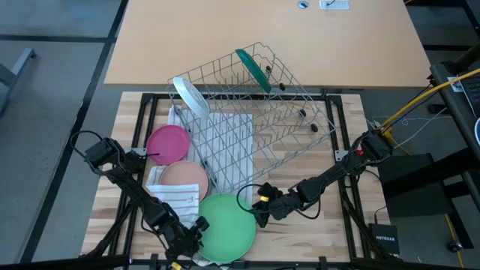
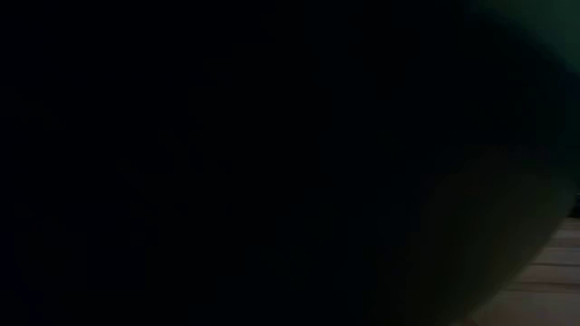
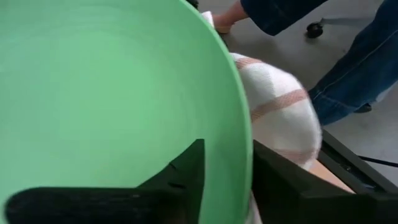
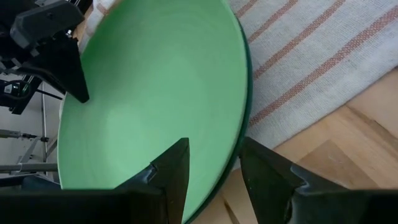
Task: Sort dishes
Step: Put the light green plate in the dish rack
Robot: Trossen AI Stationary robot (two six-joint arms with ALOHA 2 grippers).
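A large light green plate (image 1: 225,225) sits at the table's near edge, partly over the white striped cloth (image 1: 176,196). It blocks the low view (image 2: 507,226). My left gripper (image 1: 196,229) is closing on its left rim and my right gripper (image 1: 259,214) is part open around its right rim. A peach-pink plate (image 1: 182,178) and a magenta plate (image 1: 168,142) lie flat at the left. A light green plate with a white inside (image 1: 191,97) and a dark green plate (image 1: 253,70) stand on edge in the wire rack (image 1: 255,127). My left gripper is closing on the green plate's left rim (image 3: 239,180), one finger (image 3: 180,174) inside the plate and one (image 3: 280,186) outside. It comes from the table's left. Whether the plate is lifted clear, I cannot tell. My right gripper is part open around the plate's right rim (image 4: 231,155), one finger (image 4: 171,168) on the inside and one (image 4: 267,174) outside. It comes slanting from the table's right. The plate's dark green edge shows above the cloth (image 4: 311,68) and the wood.
The wire rack lies askew across the table's far half. Black frame rails run along the table's edges. In the left wrist view a person's legs in jeans (image 3: 348,68) show beyond the table. Bare wood (image 1: 300,240) lies at the near right.
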